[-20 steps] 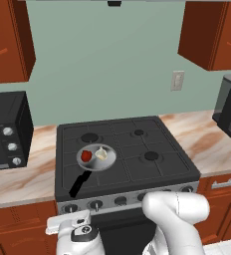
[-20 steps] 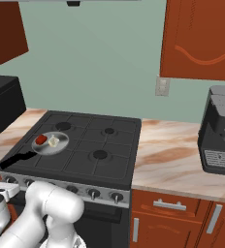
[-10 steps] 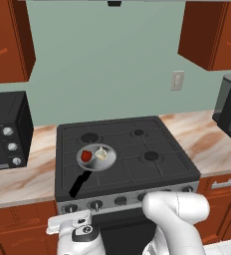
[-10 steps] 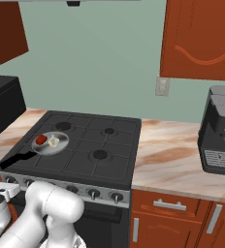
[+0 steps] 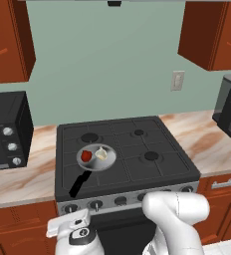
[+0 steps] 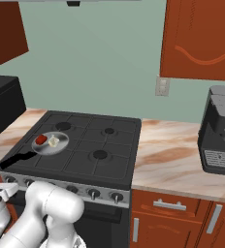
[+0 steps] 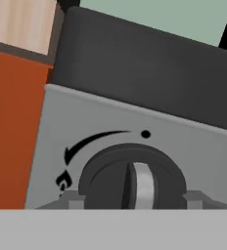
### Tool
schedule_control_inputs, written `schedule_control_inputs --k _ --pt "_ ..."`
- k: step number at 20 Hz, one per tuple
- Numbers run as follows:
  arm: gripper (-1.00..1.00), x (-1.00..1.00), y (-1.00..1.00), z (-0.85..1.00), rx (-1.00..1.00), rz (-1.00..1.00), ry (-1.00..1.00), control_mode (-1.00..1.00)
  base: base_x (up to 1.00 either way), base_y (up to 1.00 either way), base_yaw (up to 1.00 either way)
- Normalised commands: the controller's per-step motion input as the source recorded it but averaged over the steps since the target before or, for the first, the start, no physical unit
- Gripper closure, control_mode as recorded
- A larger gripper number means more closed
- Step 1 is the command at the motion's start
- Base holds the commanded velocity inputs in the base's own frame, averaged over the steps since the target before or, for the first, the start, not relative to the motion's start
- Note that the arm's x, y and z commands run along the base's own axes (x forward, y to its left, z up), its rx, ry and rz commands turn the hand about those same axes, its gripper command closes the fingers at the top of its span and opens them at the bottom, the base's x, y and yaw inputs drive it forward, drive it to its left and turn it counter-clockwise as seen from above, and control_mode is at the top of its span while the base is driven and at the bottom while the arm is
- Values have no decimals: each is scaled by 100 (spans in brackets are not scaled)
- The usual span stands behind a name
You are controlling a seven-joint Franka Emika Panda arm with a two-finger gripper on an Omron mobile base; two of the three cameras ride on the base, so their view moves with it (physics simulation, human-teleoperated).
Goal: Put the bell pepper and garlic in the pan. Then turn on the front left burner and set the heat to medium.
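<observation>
Bell pepper (image 5: 86, 156) & garlic (image 5: 101, 154) are both sitting in the pan (image 5: 96, 158), touching or nearly so, on the front left burner, near the stove's (image 5: 152, 174) front left corner; pan's black handle is pointing toward the front edge. So the loading part looks done, leaving the burner step.

Gripper (image 7: 135, 200) is hanging low in front of the stove's front panel, at its left end, facing the leftmost knob (image 7: 133, 177). In the hand view the knob is dead ahead w/ its silver ridge standing about upright under the dot mark; a curved arrow & small flame icon are sitting to its left. Finger tips are showing either side of the knob at its lower edge, and the jaws are held apart about the knob's width, so I'm judging they're clamped on the knob rather than shut on air.

Risks from here:
- Fingers slipping round the smooth knob body instead of biting the ridge, so the wrist is turning but the knob isn't.
- Overturning past medium, since the dial gives no clear mid mark.
- Grip sitting low on the knob, so it could be popping off mid-twist.
- Turning against the arrow, leaving the burner unlit.
</observation>
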Motion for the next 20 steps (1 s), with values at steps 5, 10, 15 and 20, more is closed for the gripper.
schedule_control_inputs --k 5,10,15,20 --pt "100 7 0 0 -23 0 0 -100 0 0 0" --pt "100 4 0 0 -21 0 0 -100 0 0 0" --pt "100 2 0 0 -23 0 0 -100 0 0 0" --pt "100 0 0 0 -24 0 0 -100 0 0 0"
